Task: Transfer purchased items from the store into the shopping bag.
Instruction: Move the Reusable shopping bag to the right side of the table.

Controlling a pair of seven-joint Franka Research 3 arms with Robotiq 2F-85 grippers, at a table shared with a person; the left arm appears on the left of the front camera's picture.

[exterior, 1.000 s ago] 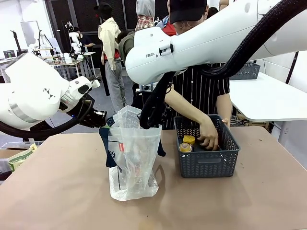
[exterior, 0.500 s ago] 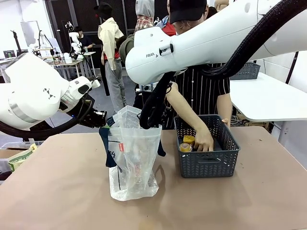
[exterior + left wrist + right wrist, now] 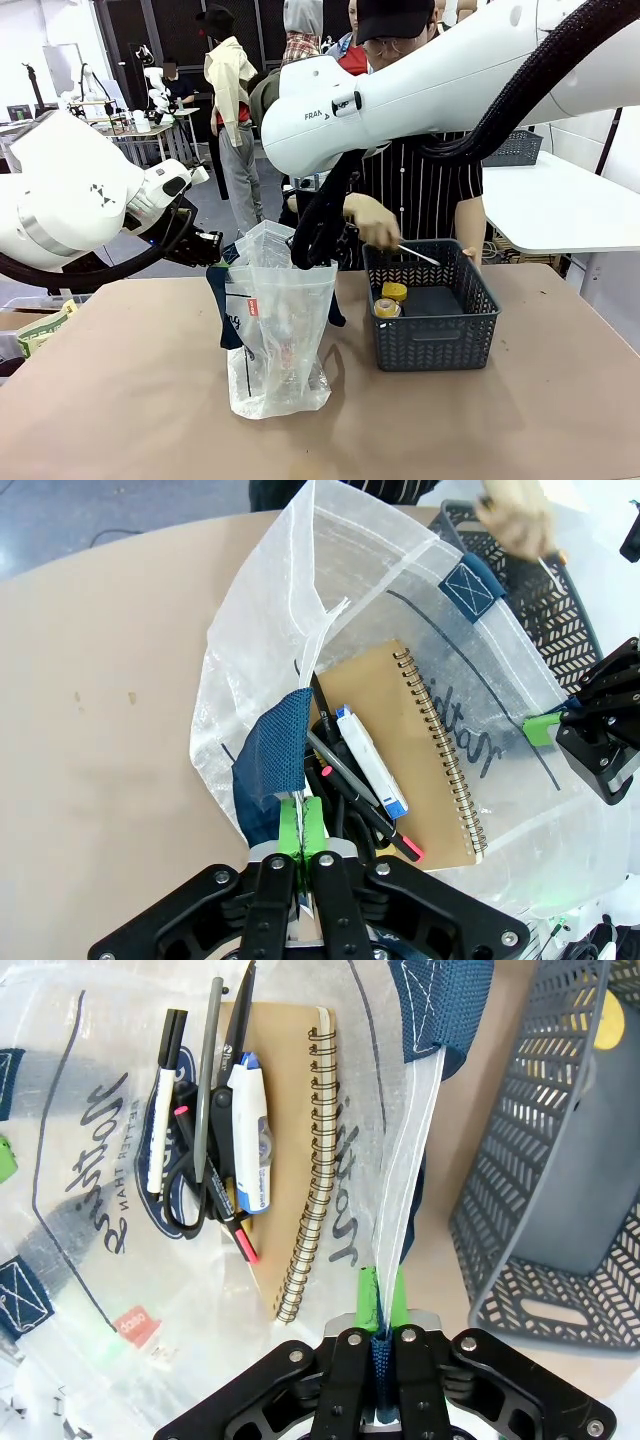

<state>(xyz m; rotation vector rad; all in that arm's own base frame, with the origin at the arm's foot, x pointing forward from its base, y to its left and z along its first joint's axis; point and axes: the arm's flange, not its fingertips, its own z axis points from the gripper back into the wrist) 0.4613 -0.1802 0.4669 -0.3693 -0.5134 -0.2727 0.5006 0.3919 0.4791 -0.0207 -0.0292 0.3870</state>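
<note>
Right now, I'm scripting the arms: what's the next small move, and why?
Probably hold both steady: the left gripper and right gripper pinch opposite rims of the shopping bag, and the person's hand holds a slim item above the basket.

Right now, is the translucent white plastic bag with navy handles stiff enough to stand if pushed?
Likely floppy: the translucent white plastic bag wrinkles and sags between the left end effector and right end effector pinching its top. The brown spiral notebook inside probably weighs the bottom, so it may slump, not slide.
</note>
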